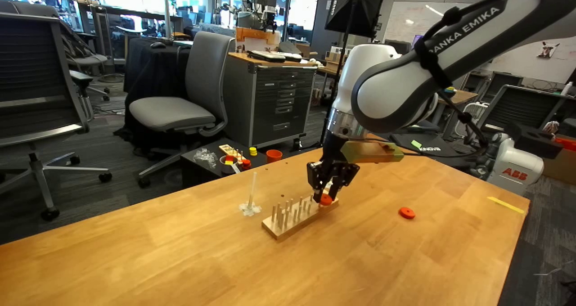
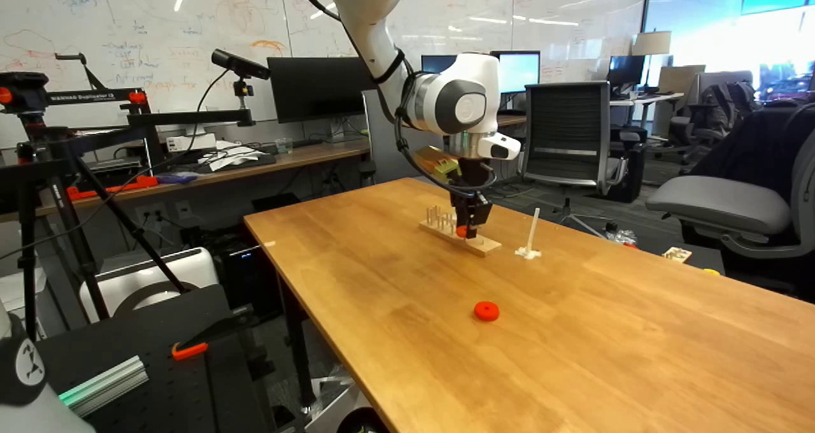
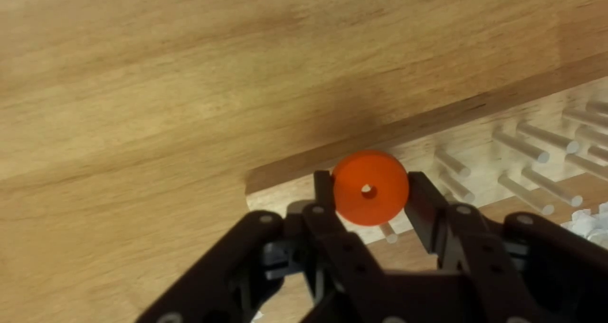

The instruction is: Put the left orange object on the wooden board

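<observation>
I am looking at a desk (image 1: 171, 261) of smooth wood, its grain showing under a soft sheen. The board (image 1: 297, 222) is showing plain, pale wood with a matt finish, and its pegs (image 3: 522, 147) are looking wooden too. The orange disc (image 3: 370, 171) in my claw (image 3: 370, 183) is appearing smooth and plastic, the claw itself dark and matt. I am seeing a glossy shell on my arm (image 1: 382, 92), polished metal at its wrist collar (image 1: 344, 122), a glossy whiteboard (image 2: 223, 13), and matt grey cloth on a chair seat (image 1: 171, 112).
</observation>
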Robot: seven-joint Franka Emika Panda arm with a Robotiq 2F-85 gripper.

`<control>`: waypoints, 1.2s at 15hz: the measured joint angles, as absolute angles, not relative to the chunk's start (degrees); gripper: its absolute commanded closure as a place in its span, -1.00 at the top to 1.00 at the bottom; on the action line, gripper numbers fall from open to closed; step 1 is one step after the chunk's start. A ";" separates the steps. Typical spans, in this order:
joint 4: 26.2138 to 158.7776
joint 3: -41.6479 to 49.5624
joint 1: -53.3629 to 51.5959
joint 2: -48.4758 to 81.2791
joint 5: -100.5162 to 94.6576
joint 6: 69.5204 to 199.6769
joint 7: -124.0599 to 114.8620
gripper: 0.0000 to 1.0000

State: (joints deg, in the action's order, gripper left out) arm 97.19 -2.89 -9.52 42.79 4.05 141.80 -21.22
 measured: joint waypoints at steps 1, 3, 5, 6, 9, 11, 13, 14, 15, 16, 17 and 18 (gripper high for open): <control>97.10 -2.90 -9.52 42.83 4.05 141.72 -21.22 -0.65; 96.74 -2.90 -9.57 43.00 4.05 141.39 -21.21 -0.65; 96.10 -2.90 -9.67 43.29 4.05 141.01 -21.21 -0.65; 95.78 -2.92 -9.71 43.45 4.05 140.90 -21.21 -0.65; 94.79 -2.95 -9.91 43.88 4.05 140.69 -21.18 -0.65; 94.11 -2.98 -10.08 44.16 4.05 140.55 -21.17 -0.65; 93.65 -2.98 -10.14 44.44 4.05 140.35 -21.16 -0.65; 93.49 -2.98 -10.13 44.62 4.05 140.21 -21.16 -0.65; 93.33 -2.98 -10.09 44.71 4.06 140.08 -21.16 -0.65; 93.27 -2.98 -10.05 44.73 4.10 139.92 -21.16 -0.65; 93.25 -2.98 -9.99 44.74 4.20 139.84 -21.16 -0.65; 93.25 -2.98 -9.92 44.74 4.32 139.74 -21.16 -0.65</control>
